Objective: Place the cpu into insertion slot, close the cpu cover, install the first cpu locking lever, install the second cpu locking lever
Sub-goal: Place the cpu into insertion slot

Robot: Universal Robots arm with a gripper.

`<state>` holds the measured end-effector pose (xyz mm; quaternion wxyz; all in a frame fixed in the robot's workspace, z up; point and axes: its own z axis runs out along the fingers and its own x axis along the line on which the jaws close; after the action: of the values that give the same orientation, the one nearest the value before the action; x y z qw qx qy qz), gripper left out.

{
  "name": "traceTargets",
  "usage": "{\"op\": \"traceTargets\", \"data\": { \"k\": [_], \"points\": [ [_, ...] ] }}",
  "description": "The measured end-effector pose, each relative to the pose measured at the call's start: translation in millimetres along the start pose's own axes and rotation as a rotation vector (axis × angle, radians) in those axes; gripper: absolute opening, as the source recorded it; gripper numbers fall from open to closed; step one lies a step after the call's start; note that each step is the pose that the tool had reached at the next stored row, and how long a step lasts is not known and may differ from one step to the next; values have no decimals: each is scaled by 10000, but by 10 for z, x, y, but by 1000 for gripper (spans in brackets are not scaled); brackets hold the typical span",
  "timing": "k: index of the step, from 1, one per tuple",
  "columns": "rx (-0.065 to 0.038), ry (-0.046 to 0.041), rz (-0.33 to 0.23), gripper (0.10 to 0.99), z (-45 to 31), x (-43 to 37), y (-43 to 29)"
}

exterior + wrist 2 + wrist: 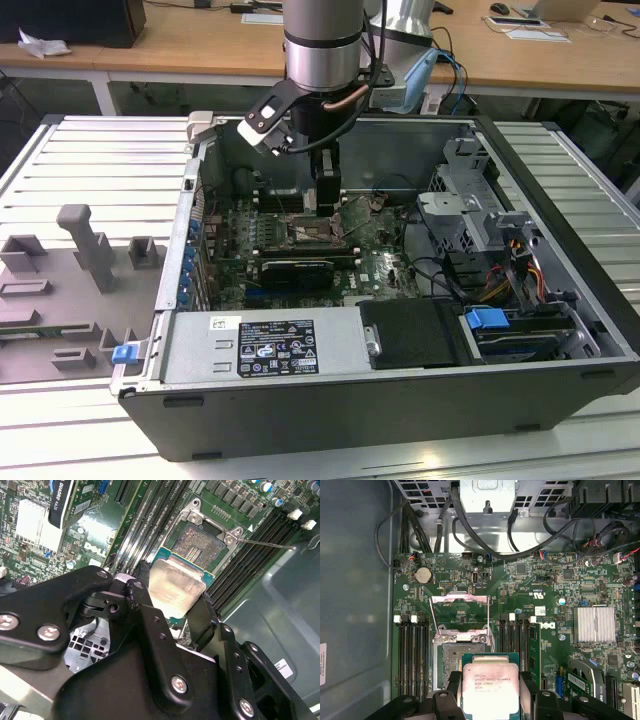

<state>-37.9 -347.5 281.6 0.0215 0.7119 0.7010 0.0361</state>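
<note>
Pale wooden desks point(180, 45) line room beyond gripper point(320, 205), papers point(540, 33) and dark box point(70, 20) on top. Ribbed grey metal worktable point(90, 150) spreads beneath, to both sides of it. Grey moulded fixture point(85, 245) sits on worktable, toward exterior view's left of gripper. Light even.

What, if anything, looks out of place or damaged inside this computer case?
Nothing stands out. The gripper holds the cpu by opposite edges above the bare insertion slot, whose cpu cover is swung open; no damage shows.
</note>
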Motion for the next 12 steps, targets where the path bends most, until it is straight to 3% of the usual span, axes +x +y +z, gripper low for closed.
{"op": "traceTargets", "data": {
  "k": [12],
  "points": [
    [-1,2,0,541,64,6,-22]
  ]
}}
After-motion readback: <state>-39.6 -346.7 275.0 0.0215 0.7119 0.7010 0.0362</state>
